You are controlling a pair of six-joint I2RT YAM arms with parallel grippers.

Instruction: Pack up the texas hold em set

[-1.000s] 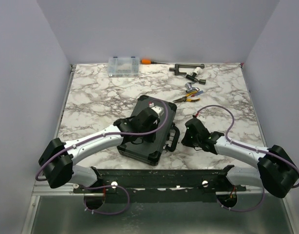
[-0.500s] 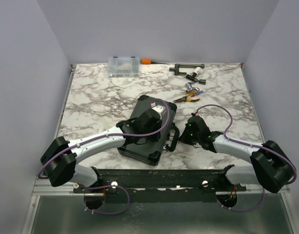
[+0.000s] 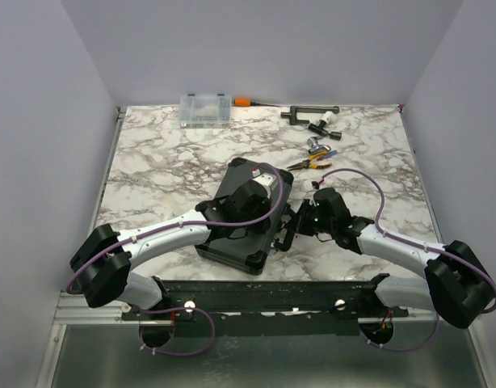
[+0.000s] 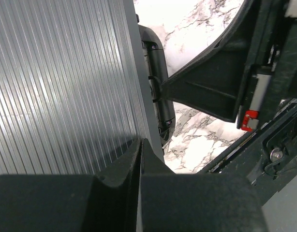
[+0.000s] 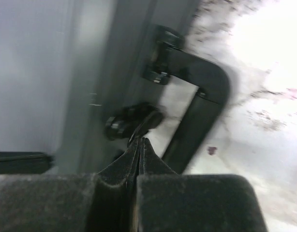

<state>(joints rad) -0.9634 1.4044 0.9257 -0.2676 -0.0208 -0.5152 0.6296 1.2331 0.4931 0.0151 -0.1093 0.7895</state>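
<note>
Left gripper (image 4: 141, 145) is clenched, fingers pressed flat together with nothing between them, tips down at the ribbed grey lid (image 4: 66, 87) of the case (image 3: 232, 242), near its front edge; contact looks likely but cannot be confirmed. Judgement: the closed fingers act as a blunt pusher, holding the lid down so the front seam meets. Right gripper (image 5: 140, 142) is also clenched and empty, its joined tips nosing a small black latch (image 5: 131, 123) on the case front, just beside the carry handle (image 5: 206, 92), which lies out flat toward the bench (image 3: 167, 162). Judgement: a poke at the latch to snap it home while the other arm braces the lid. Case sits closed on the bench near the arm bases, skewed, handle side toward the right arm. Cards, chip rolls and discs are not visible; presumably inside, cannot tell. Task reads as nearly done, latching being the step in hand. Risk: the case sliding under a sideways push. Well apart, at the far edge: clear organiser box (image 3: 205, 109); yellow-handled pliers (image 3: 308, 163) nearer.
</note>
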